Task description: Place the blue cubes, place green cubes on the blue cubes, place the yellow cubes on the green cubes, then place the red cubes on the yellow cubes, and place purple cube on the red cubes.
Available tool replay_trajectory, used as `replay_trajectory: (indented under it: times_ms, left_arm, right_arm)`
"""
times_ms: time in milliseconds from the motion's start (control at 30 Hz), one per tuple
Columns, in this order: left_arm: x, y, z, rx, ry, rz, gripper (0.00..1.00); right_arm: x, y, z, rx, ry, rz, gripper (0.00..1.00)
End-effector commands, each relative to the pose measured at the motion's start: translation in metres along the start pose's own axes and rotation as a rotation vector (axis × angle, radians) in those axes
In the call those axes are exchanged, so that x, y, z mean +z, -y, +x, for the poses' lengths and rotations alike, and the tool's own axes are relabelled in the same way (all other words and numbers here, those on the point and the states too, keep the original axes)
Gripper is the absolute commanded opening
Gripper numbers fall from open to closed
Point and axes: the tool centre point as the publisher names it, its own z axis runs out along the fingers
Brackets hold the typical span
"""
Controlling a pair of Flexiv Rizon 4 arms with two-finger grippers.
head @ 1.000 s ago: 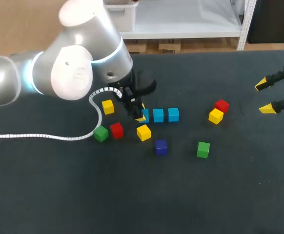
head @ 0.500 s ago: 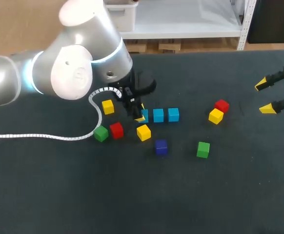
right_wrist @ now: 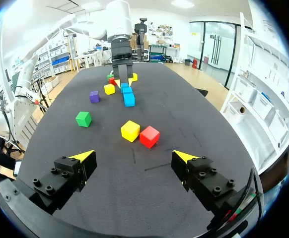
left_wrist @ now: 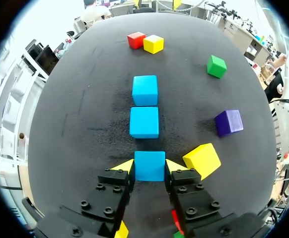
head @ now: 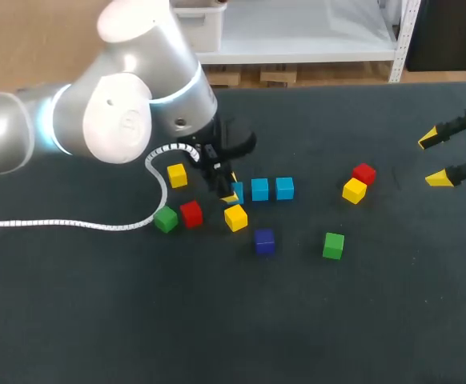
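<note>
Three blue cubes lie in a row mid-table. My left gripper (head: 231, 189) (left_wrist: 150, 167) is shut on the nearest blue cube (left_wrist: 150, 165) (head: 238, 190), which rests on the table in line with the other two (left_wrist: 144, 122) (left_wrist: 145, 90). A yellow cube (left_wrist: 201, 160) (head: 235, 217) lies just beside the fingers, and the purple cube (head: 264, 240) a little farther on. A red cube (head: 190, 213), a green cube (head: 166, 218) and a yellow cube (head: 177, 175) lie left of the row. My right gripper (head: 434, 158) (right_wrist: 134, 157) hangs open at the far right, holding nothing. Ahead of it sit a yellow cube (right_wrist: 130, 130) and a red cube (right_wrist: 149, 136).
A second green cube (head: 333, 245) lies alone right of the purple one. A white coiled cable (head: 97, 224) from my left arm trails over the table's left side. The black mat's (head: 241, 320) front part is bare.
</note>
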Motion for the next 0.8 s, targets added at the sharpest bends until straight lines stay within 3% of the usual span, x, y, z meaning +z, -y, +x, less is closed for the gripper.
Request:
replay_trajectory:
  times_ms: [33, 200, 267, 400, 500, 533, 667, 800]
  left_arm:
    - [0.0011, -0.0024, 0.0017, 0.001, -0.002, 0.000, 0.00]
    - [0.0014, -0.0040, 0.0023, 0.001, -0.004, -0.001, 0.00]
    - [0.0014, -0.0049, 0.0027, 0.000, -0.005, 0.000, 0.08]
    - [0.0010, -0.0056, 0.0028, 0.001, -0.006, 0.000, 0.10]
    - [0.0010, -0.0052, 0.0025, -0.001, -0.006, 0.003, 0.18]
    - [0.0013, -0.0046, 0.0024, -0.002, -0.006, 0.005, 0.27]
    - [0.0025, -0.0020, 0.0023, -0.005, -0.006, 0.017, 0.46]
    - [0.0030, -0.0016, 0.0026, -0.006, -0.008, 0.022, 1.00]
  right_arm:
    - [0.0006, 0.0005, 0.0001, -0.001, 0.001, 0.000, 1.00]
    - [0.0006, 0.0005, 0.0001, -0.001, 0.001, 0.000, 1.00]
    - [0.0006, 0.0005, 0.0001, -0.001, 0.001, 0.000, 1.00]
    - [0.0006, 0.0005, 0.0001, -0.001, 0.001, 0.000, 1.00]
    - [0.0006, 0.0005, 0.0001, -0.001, 0.001, 0.000, 1.00]
    - [0.0006, 0.0005, 0.0001, -0.001, 0.001, 0.000, 1.00]
    - [0.0006, 0.0005, 0.0001, -0.001, 0.001, 0.000, 1.00]
    - [0.0006, 0.0005, 0.0001, -0.001, 0.001, 0.000, 1.00]
